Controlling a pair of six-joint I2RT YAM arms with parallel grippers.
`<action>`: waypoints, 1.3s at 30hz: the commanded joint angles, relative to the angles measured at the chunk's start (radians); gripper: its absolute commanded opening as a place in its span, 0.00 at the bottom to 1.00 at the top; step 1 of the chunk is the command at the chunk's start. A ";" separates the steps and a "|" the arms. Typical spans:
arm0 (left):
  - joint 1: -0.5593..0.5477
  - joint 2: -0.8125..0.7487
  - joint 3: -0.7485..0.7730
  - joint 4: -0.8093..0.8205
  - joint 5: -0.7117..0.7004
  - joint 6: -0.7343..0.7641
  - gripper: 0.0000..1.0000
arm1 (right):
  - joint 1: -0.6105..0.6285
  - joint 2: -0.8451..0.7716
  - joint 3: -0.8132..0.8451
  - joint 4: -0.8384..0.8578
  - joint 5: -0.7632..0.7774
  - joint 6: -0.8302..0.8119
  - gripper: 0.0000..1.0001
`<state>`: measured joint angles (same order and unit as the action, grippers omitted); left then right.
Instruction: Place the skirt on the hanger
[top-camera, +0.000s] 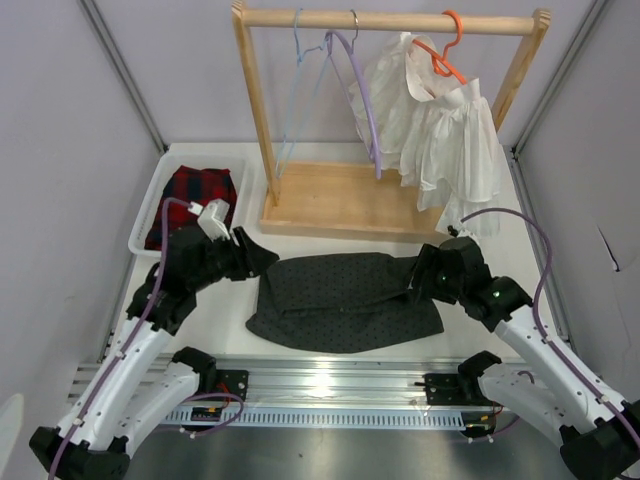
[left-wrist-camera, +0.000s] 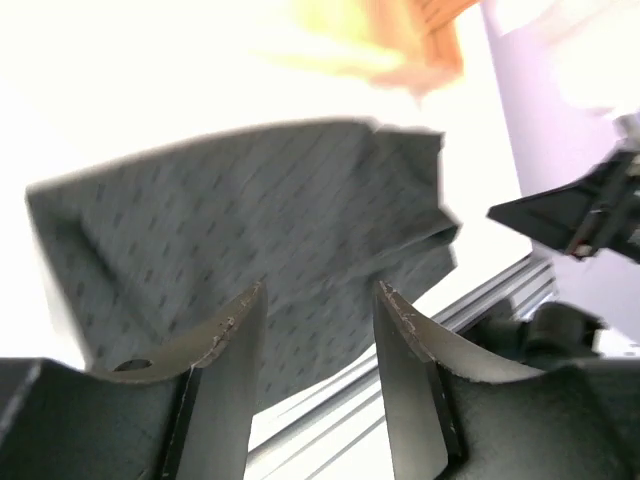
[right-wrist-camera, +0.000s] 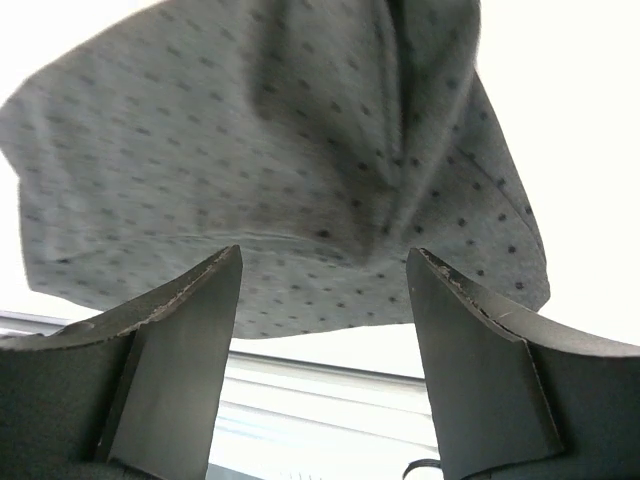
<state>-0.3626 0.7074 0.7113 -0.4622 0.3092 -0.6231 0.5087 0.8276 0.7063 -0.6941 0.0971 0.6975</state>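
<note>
From above, the skirt (top-camera: 345, 300) lies flat just in front of the wooden rack (top-camera: 340, 200), at its base. Its long axis runs left to right, well below the hanger (top-camera: 295, 100) on the rack's rail. The left gripper (top-camera: 262, 258) sits at the skirt's corner nearest the rack's left post. The right gripper (top-camera: 420, 280) is over its right end and looks the nearer.

In the left wrist view, the 2 fingers (left-wrist-camera: 225, 350) stand apart and empty, with the skirt spread ahead of them toward the rack.

In the right wrist view, the jaws are wide and empty, and dotted fabric lies just beyond them.
</note>
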 joint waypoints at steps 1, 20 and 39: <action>-0.004 -0.016 0.156 -0.022 0.001 0.060 0.52 | 0.005 -0.022 0.114 -0.036 0.020 -0.016 0.71; -0.004 0.552 0.968 0.241 -0.167 0.322 0.55 | 0.005 -0.061 0.324 -0.053 -0.037 -0.079 0.64; -0.022 0.860 1.119 0.398 -0.166 0.510 0.54 | 0.005 -0.044 0.363 -0.039 -0.042 -0.116 0.64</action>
<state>-0.3710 1.5578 1.7718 -0.1101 0.1513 -0.1619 0.5114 0.7853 1.0416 -0.7506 0.0551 0.6010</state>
